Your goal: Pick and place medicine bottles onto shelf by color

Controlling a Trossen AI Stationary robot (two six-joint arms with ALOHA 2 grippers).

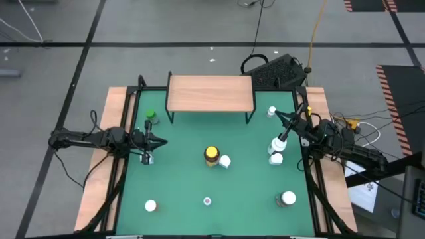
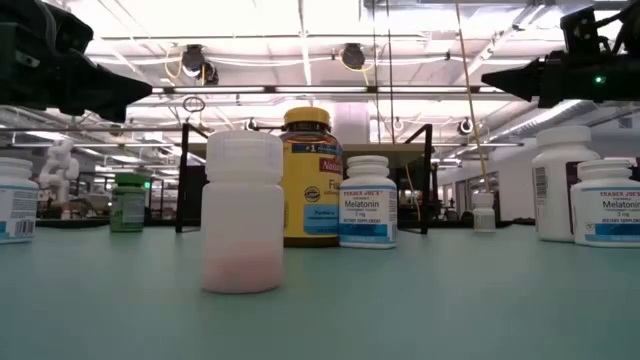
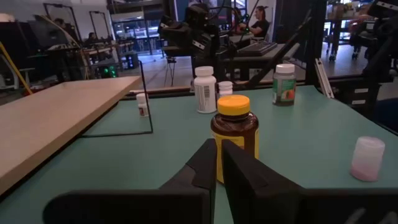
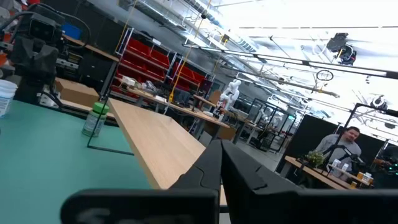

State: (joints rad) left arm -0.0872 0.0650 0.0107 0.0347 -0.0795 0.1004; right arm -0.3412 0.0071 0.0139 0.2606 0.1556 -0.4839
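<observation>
The bare shelf [image 1: 210,92] stands at the mat's far edge. Ten medicine bottles dot the mat: one amber bottle [image 1: 211,155], one green-capped [image 1: 150,117], eight white-capped. Left gripper [image 1: 158,140], mid-left, and right gripper [image 1: 281,118], raised near the shelf's right end, both have jaws pressed together, holding nothing.

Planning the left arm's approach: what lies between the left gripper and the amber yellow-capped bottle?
Only bare green mat in the high view: nothing stands between the left gripper and the amber bottle. The left wrist view agrees.
</observation>
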